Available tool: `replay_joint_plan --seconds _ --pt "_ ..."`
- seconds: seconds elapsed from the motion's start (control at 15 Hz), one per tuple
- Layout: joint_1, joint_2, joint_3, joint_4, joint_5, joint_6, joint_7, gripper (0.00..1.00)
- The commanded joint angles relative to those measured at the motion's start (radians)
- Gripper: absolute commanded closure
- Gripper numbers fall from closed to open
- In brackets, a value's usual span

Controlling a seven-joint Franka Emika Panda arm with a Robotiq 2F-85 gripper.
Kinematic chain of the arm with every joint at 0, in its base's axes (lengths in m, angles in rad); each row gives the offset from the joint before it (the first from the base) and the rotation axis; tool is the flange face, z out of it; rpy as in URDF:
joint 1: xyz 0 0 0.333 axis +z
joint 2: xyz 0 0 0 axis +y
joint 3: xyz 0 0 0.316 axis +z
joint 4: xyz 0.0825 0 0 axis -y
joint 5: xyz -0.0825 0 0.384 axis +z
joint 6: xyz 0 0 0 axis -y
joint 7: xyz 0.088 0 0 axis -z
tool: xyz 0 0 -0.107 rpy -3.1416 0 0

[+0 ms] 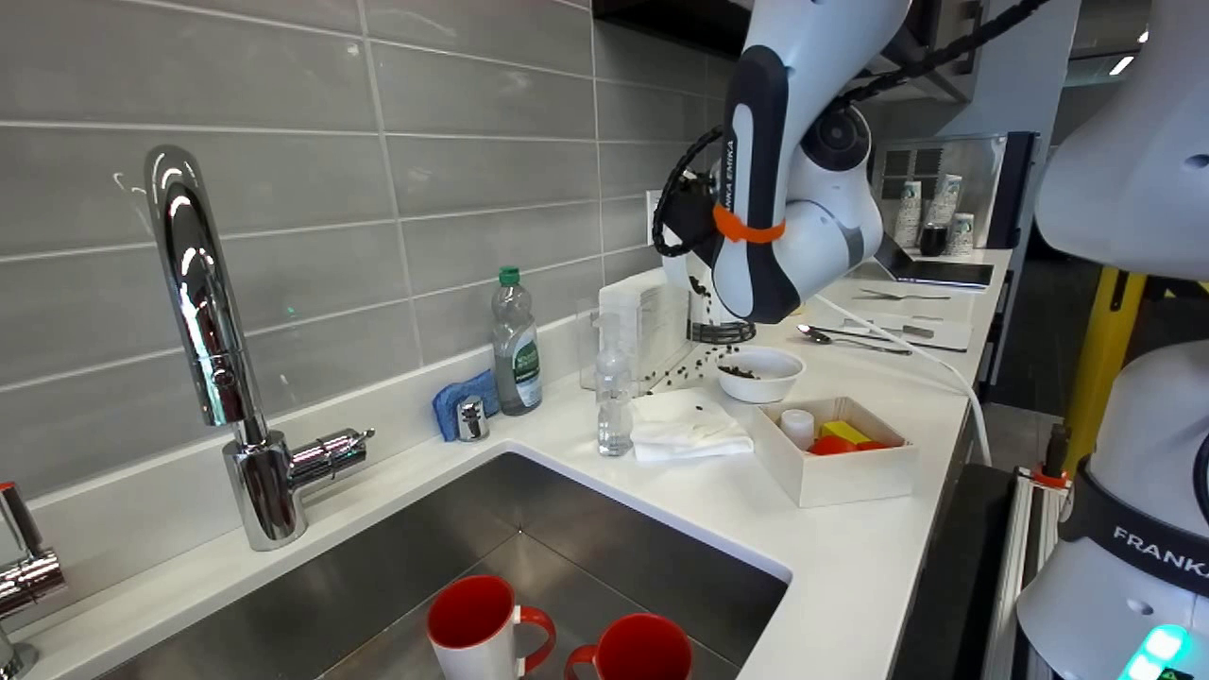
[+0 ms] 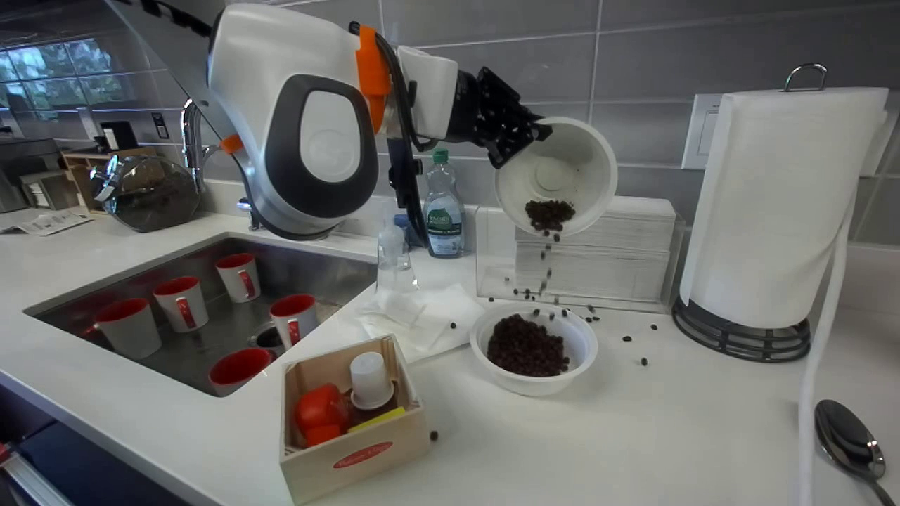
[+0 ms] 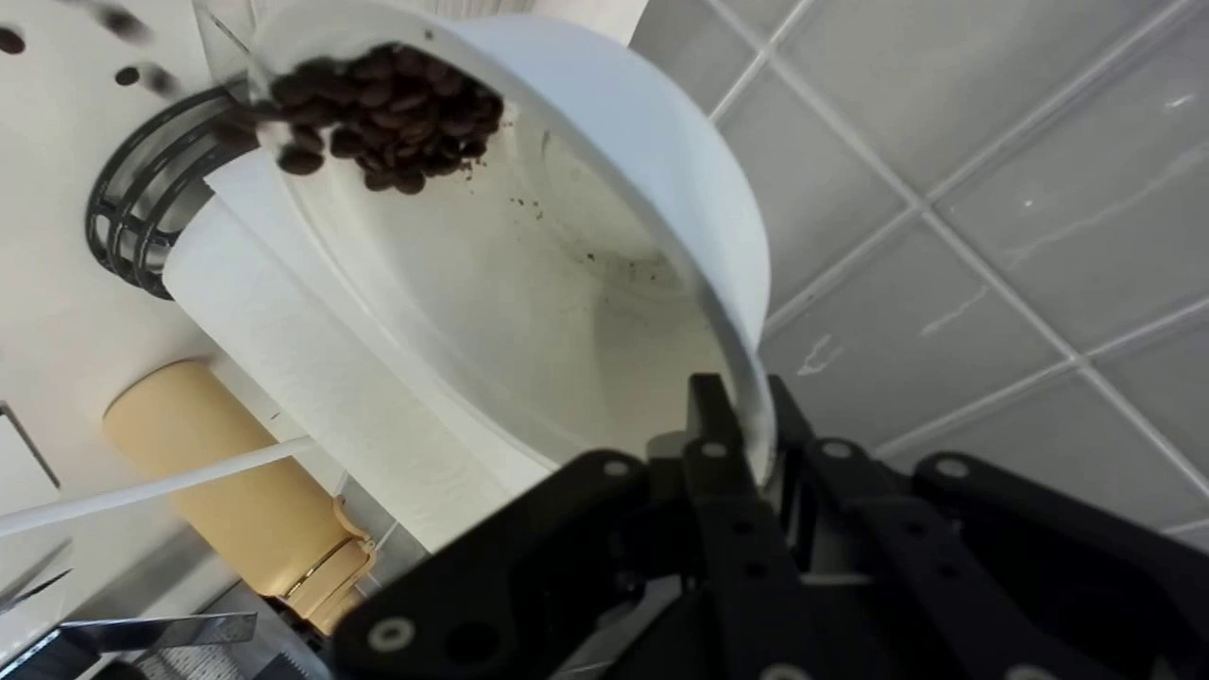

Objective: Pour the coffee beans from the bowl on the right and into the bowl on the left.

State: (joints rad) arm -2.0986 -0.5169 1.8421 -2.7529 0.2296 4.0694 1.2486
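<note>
My gripper [image 2: 531, 137] is shut on the rim of a white bowl [image 2: 562, 158]. The rim also shows between the fingers [image 3: 741, 406] in the wrist view. This bowl is raised and tilted steeply, its opening facing down toward the other bowl. A small heap of dark coffee beans [image 3: 406, 118] lies at its lower rim, and beans are falling from it. Below, a second white bowl [image 2: 531, 385] stands upright on the counter with a pile of beans [image 2: 527, 346] inside; it also shows in an exterior view [image 1: 770, 385]. Loose beans [image 2: 626, 339] lie on the counter around it.
A wooden box [image 2: 373, 457] stands beside the lower bowl. Behind are a napkin holder [image 2: 598, 253], a soap bottle [image 2: 444, 211] and a clear bottle [image 1: 614, 397]. A paper towel roll [image 2: 780, 211] and white cable [image 2: 819, 393] are nearby. The sink [image 1: 652, 529] holds red-white mugs.
</note>
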Motion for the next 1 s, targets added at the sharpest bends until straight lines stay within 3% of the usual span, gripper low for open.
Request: replay_joint_plan --seconds 0.0,0.93 --pt "-0.018 0.003 0.022 0.000 0.035 0.042 -0.022 0.99" --pt "-0.024 0.039 -0.004 -0.003 0.019 -0.080 -0.059 0.99"
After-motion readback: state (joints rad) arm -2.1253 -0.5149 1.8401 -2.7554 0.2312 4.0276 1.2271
